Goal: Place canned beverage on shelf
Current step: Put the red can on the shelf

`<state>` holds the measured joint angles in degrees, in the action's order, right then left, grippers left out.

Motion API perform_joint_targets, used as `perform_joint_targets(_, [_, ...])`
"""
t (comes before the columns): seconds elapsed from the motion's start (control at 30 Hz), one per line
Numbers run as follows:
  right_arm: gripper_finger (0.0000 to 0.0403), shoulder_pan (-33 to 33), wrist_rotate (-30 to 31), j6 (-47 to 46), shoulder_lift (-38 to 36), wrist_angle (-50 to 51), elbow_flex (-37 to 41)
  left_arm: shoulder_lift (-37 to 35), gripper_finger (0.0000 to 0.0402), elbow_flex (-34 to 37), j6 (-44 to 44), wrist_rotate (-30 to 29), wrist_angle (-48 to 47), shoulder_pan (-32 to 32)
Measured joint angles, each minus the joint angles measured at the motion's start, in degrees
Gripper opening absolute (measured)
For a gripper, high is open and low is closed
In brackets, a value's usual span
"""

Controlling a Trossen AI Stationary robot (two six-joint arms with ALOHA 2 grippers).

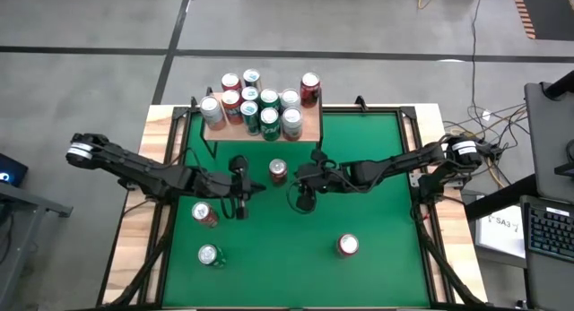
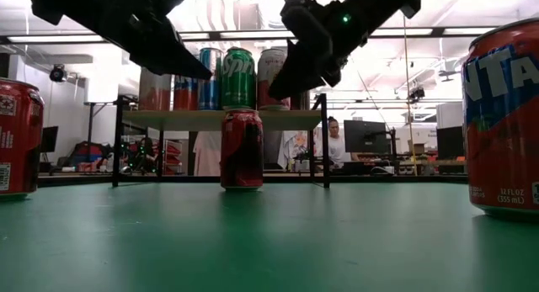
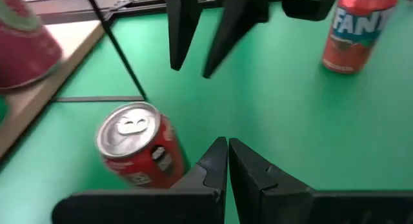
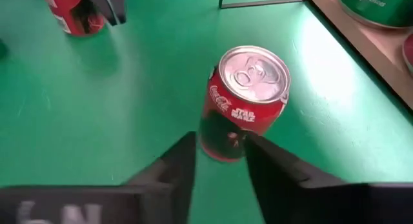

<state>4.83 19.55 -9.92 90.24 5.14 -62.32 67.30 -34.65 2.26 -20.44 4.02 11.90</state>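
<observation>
your right end effector (image 4: pixel 219 156), fingers apart, hangs by the upright red can (image 4: pixel 242 101) at frame centre, and closing off-centre could topple it short of the shelf (image 1: pixel 309 125).

1. Two dark, slender, jointed arms are seen, each capped at its outer end by a pale grey cylindrical joint.
2. The left pincer (image 3: pixel 227 161) is formed of two matte black, wedge-shaped fingers on a black block.
3. The right pincer (image 4: pixel 219 161) has matching black tapered fingers.
4. A small green light is shown on one wrist housing.
</observation>
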Motion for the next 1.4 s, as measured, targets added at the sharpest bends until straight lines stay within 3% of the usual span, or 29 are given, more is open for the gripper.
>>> perform_joint_targets(0.27, [0.0300,-0.36,0.10,-0.72,0.62,-1.45,-0.20,-0.49,0.0000,-0.02,-0.44,-1.62,-1.23,-0.54])
perform_joint_targets(0.43, [0.0364,-0.60,0.50,1.22,4.09,-6.15,-0.18,-0.43,0.0000,0.03,-0.48,-1.68,-1.60,-0.97])
perform_joint_targets(0.63, [0.0366,-0.71,8.60,-0.43,8.33,-9.50,-0.16,-0.43,0.0000,0.31,-0.68,-1.71,-2.06,-1.31])
perform_joint_targets(1.13, [0.0365,-1.49,7.77,-3.51,10.26,-14.36,-0.18,-0.43,0.0000,0.72,-2.19,-1.57,-2.78,-2.29])
perform_joint_targets(1.4, [0.0365,-1.56,8.60,-4.00,15.11,-20.30,-0.16,-0.43,0.0000,1.09,-2.00,-1.54,-2.84,-2.29])
